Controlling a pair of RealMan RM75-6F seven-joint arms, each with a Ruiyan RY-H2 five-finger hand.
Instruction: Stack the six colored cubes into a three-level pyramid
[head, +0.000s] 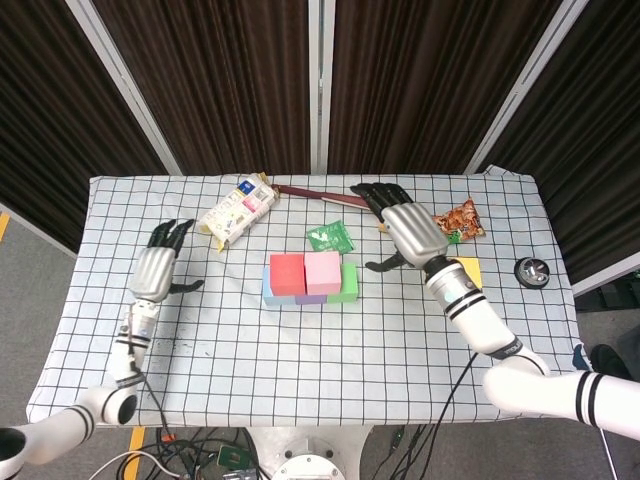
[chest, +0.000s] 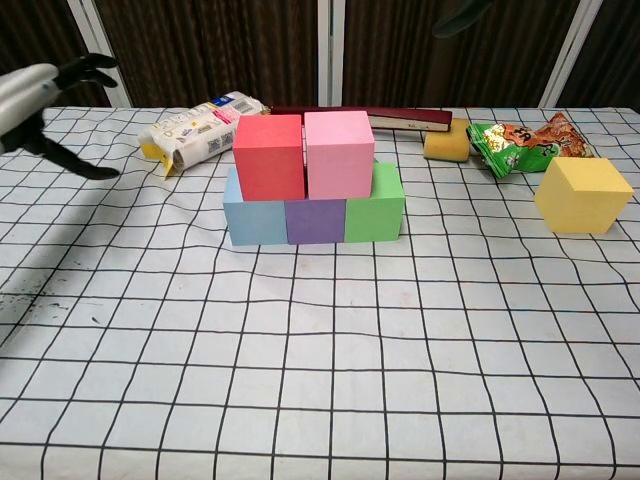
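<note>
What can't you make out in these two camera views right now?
- Right hand: chest view shows only a dark tip at the top edge.
- Left hand: cut by the chest view's left edge.
- Snack bag print: too small in head view.
- Purple cube: mostly hidden under the pink cube in head view.

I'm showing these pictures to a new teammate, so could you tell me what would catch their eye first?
Mid-table, five bright cubes form two levels: a red cube and pink cube on a blue, purple and green row. A lone yellow cube sits apart at the right. Both hands hover empty, the left hand far left and the right hand right of the stack.
</note>
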